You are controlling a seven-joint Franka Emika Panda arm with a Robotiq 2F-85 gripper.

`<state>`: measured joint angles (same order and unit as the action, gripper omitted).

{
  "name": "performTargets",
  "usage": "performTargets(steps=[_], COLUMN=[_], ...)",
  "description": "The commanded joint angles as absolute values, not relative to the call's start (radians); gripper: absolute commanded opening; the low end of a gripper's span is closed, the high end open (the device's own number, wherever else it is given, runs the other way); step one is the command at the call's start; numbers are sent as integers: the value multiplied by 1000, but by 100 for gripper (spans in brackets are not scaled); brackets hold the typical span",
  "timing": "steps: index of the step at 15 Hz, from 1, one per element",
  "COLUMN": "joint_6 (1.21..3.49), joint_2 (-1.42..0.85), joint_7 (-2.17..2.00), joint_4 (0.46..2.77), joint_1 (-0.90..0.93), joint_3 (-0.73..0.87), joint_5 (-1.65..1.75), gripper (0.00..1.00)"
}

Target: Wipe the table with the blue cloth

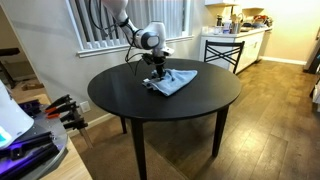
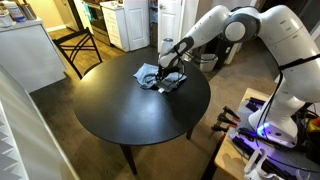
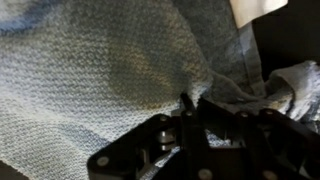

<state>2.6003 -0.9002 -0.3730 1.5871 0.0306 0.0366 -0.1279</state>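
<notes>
The gripper [image 3: 192,103] is seen in the wrist view closed down on a puckered fold of the blue cloth [image 3: 90,70]; creases run out from the fingertips, so a pinch on the fabric is judged, not just a press. In an exterior view the blue cloth [image 1: 178,82] is noted lying rumpled but mostly spread on the far half of the round table [image 1: 140,110], close to the middle. The grip point is recorded at the cloth's left end, with most of the fabric extending to the right of the gripper [image 1: 155,70]. The cloth's long axis is judged to run left to right, slightly toward the far side. Bare tabletop is seen to the left of and nearer than the cloth, well over half the surface. Some room is left between the cloth and the far rim. A stroke drawn leftward or toward the near side is therefore judged to trail the cloth flat behind the tool, while a push to the right would likely bunch it. Nothing else is seen on the table.
</notes>
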Motion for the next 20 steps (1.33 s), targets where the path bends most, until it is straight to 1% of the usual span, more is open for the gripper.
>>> performTargets(steps=[1, 7, 11, 15, 20], joint_6=[2730, 2865, 2898, 2847, 2750], joint_2=[-846, -803, -797, -819, -855], joint_7=[-351, -345, -348, -397, -471], joint_4=[1752, 1870, 1896, 1842, 1767], joint_1=[-38, -110, -114, -2, 244], joint_3=[26, 3, 1, 54, 143], joint_5=[-218, -329, -353, -296, -153], gripper=[2, 2, 2, 2, 2])
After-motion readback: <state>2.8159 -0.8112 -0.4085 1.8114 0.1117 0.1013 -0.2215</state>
